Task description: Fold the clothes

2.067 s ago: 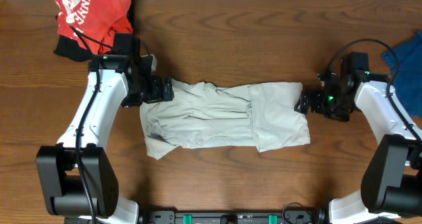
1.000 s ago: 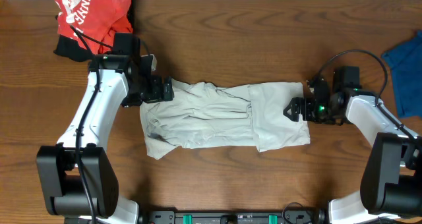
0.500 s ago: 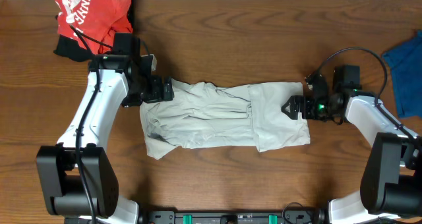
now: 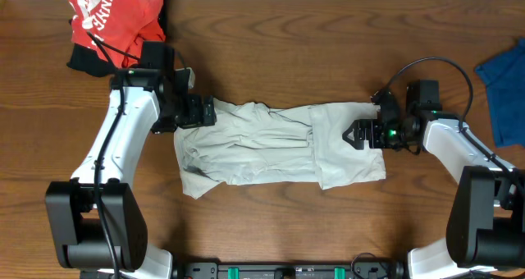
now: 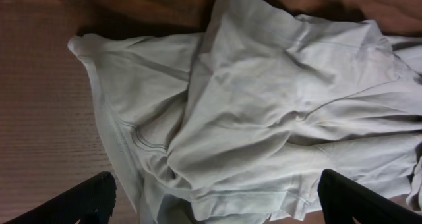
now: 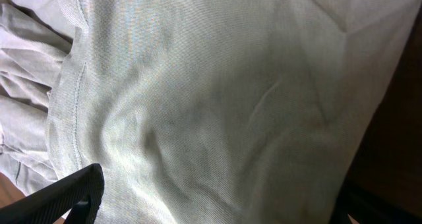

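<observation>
Overhead, the pale beige shirt (image 4: 279,144) lies crumpled lengthwise across the middle of the wooden table (image 4: 271,49). The left gripper (image 4: 199,113) sits at the shirt's upper left end and the right gripper (image 4: 361,134) over its right end. A red garment (image 4: 111,20) lies at the far left corner and a blue cloth (image 4: 504,86) at the right edge, both well apart from the shirt.

From the left wrist, wrinkled folds and a stitched hem of the shirt (image 5: 264,105) fill the view. The black fingers (image 5: 79,204) are spread wide with nothing between them.

From the right wrist, smoother fabric (image 6: 217,99) runs to the table's dark wood on the right. This claw's fingers (image 6: 66,197) also stand wide apart – whether the tips touch the cloth is hard to say.
</observation>
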### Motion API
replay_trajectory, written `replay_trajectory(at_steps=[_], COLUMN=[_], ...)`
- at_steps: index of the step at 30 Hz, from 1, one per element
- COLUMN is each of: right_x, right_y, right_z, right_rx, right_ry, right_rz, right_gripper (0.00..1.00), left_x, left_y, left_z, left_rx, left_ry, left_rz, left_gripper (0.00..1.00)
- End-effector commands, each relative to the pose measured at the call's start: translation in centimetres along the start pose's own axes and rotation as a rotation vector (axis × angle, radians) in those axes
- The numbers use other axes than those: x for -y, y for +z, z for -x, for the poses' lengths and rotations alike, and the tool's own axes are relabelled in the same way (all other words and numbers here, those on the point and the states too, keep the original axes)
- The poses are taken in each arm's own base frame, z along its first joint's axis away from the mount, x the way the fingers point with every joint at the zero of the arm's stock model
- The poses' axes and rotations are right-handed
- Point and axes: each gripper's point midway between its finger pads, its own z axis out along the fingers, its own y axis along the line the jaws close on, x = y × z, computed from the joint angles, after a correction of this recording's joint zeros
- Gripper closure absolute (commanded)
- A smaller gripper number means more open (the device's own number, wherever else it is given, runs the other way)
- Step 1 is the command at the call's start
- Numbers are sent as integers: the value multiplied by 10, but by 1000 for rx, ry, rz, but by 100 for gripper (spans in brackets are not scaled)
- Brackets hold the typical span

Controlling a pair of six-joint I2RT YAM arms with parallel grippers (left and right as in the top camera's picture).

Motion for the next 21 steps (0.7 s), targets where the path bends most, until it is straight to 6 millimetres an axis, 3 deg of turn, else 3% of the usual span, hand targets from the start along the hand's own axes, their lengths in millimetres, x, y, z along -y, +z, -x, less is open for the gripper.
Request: replay_trajectory(at_steps=[1, 9, 21], right_x=[-8, 10, 8], right_y=[0, -1, -1], right_z=[-1, -2, -6], right_rx=[2, -3, -22], right_ry=[-33, -5, 4], right_rz=[19, -81, -74], right_gripper=[1, 1, 1], left_x=[-15, -43, -36], left_y=[7, 13, 50], left_z=[-8, -10, -37], left_rx=[-18, -3, -36], left_ry=[-79, -191, -203], left_rz=[13, 18, -81], left_gripper=[2, 2, 2])
